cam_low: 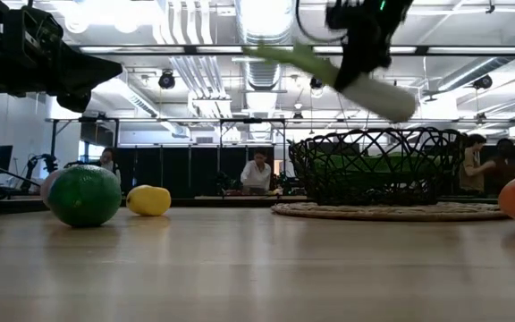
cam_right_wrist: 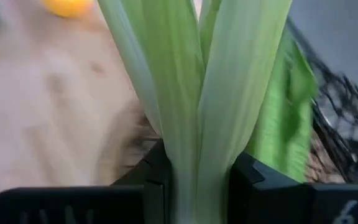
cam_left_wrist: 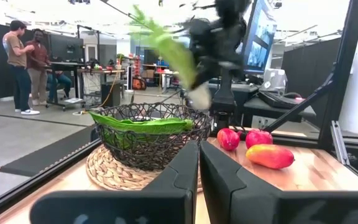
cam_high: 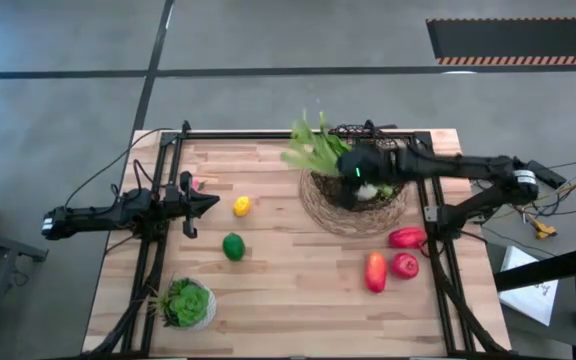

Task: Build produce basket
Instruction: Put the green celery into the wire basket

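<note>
My right gripper point(cam_low: 363, 55) hangs over the dark wire basket point(cam_high: 353, 200), shut on a bunch of green leafy stalks point(cam_high: 313, 148). The basket point(cam_low: 374, 165) holds another green leafy piece point(cam_left_wrist: 143, 123). On the wood lie a yellow lemon point(cam_high: 241, 206), a green lime point(cam_high: 233, 246), two red pieces point(cam_high: 406, 237) point(cam_high: 405, 265) and a red-orange piece point(cam_high: 375, 271). My left gripper point(cam_left_wrist: 199, 167) is shut and waits above the table's left side, near the lemon. My right gripper pinches the leafy stalks between its two fingers point(cam_right_wrist: 248, 180), on the pale stems point(cam_right_wrist: 197, 143) close to the white base end point(cam_low: 392, 100). The fingers come from above and lie across the stalks. The bunch is lifted clear above the basket, tilted, leafy end highest.
The basket stands on a round straw mat point(cam_high: 318, 212). A spiky green plant in a white pot point(cam_high: 188, 303) stands at the near left corner. A small pink thing point(cam_high: 198, 183) lies by the left arm. Black frame rails run along the table's edges. People stand in the room beyond.
</note>
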`<state>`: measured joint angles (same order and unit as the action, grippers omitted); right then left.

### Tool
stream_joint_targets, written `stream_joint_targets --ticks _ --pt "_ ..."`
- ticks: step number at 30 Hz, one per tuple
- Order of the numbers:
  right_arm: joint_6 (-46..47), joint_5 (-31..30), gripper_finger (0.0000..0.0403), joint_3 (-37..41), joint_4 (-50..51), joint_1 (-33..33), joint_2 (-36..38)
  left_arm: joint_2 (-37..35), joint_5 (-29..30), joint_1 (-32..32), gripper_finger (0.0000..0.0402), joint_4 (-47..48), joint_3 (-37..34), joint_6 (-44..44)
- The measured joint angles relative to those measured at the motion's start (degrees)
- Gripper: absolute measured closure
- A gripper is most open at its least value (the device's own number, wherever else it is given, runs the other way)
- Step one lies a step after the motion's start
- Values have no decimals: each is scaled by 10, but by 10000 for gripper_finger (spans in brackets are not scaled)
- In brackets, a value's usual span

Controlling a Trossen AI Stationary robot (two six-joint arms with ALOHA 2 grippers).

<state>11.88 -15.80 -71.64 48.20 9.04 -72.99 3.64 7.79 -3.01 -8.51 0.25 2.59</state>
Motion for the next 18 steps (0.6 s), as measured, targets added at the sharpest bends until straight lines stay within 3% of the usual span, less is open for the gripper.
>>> stream_joint_targets --ticks 4,7,18 --pt "-27 107 329 18 -1 118 -16 0 0 0 402 0 0 0" --pt "-37 153 328 42 -13 160 -36 1 0 0 402 0 0 0" --pt "-44 192 316 118 -87 173 -129 0 0 0 402 0 0 0"
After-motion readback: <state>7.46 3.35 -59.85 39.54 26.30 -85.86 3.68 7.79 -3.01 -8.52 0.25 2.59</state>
